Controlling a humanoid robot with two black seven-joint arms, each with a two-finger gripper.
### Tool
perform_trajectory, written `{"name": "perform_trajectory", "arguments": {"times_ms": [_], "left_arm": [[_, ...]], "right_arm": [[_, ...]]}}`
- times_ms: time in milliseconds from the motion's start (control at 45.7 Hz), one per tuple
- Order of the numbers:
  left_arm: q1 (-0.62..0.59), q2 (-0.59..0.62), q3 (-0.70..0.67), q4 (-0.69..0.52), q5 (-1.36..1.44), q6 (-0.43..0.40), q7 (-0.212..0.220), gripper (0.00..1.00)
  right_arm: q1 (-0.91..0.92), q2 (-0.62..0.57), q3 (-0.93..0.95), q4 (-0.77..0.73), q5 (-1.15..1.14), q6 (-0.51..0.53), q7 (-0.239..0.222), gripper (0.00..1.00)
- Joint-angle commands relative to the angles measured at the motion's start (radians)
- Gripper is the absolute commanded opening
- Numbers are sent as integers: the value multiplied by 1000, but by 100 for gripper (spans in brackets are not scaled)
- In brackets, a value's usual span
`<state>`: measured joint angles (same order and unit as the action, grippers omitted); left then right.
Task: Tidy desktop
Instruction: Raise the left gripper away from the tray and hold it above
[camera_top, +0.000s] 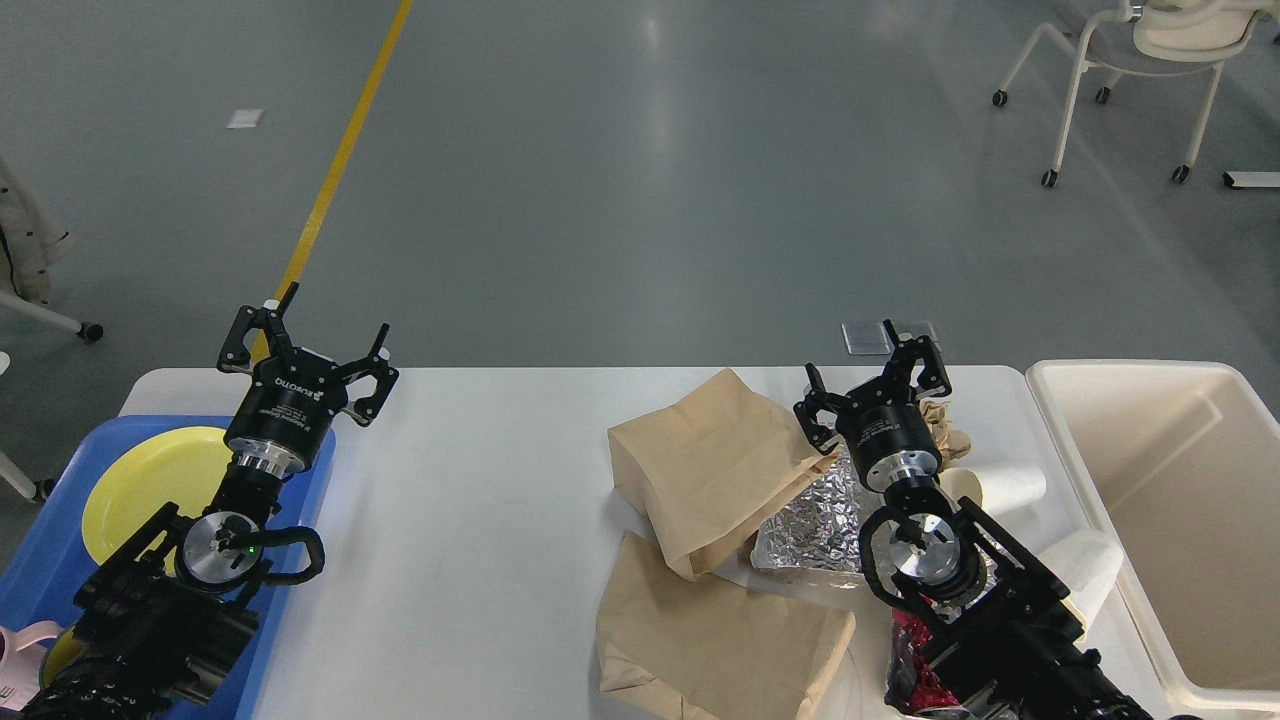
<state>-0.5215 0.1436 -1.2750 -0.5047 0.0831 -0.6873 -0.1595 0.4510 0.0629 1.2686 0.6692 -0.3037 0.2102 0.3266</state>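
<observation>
A white desktop fills the lower part of the head view, its long axis running left to right and its far edge parallel to the grey floor beyond. A yellow line crosses that floor, and a white chair on casters stands at the far right. A blue tray holding a yellow plate sits on the left end; a cream bin stands at the right end. Two brown paper bags, crumpled foil and white paper cups crowd the right half. The left gripper hovers over the tray's far corner, fingers spread, holding nothing. The right gripper hangs above the foil, fingers apart and empty.
</observation>
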Motion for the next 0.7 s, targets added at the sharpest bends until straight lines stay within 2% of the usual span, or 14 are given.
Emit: {"name": "perform_trajectory", "arguments": {"times_ms": [0, 679], "left_arm": [[0, 1, 0, 0, 0, 0, 0, 97], [0, 1, 8, 2, 3, 3, 2, 97]], "right_arm": [[0, 0, 0, 0, 0, 0, 0, 100], [0, 0, 0, 0, 0, 0, 0, 100]]}}
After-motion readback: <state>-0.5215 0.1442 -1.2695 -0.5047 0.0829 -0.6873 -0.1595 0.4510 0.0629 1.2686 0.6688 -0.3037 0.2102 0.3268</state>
